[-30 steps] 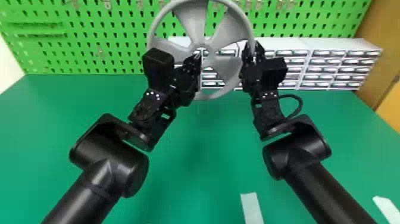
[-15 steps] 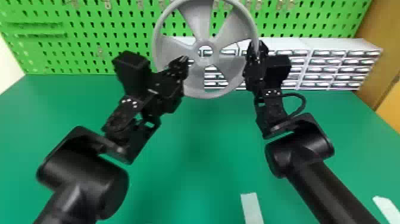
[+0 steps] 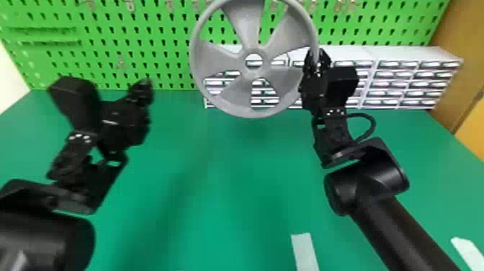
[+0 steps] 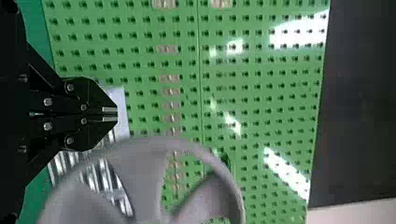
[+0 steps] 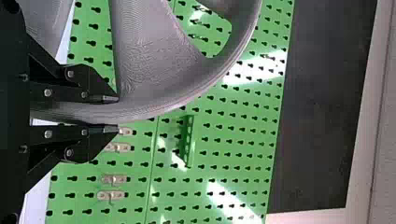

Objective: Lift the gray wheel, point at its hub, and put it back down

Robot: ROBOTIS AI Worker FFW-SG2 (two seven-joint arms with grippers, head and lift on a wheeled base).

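Gray wheel up off the green bench, roughly upright, toward the bench's far edge, in front of the white drawer units and green pegboard. Right gripper clamped on the wheel's rim, at its right side. Left gripper well apart from the wheel, over the bench's left part; fingers together.

View differences: head view gives the hub with drawers behind its hole, plus two pale strips on the bench, toward its near edge. Right wrist view gives the rim between both fingers, plus a green bracket on the pegboard. Left wrist view gives the closed fingertips, near the wheel in that view but apart from it.

Hard to see: wheel's top clipped in head view; wheel cut off in both wrist views; left arm blurred, cut at the edge; fingers hide bits of rim.
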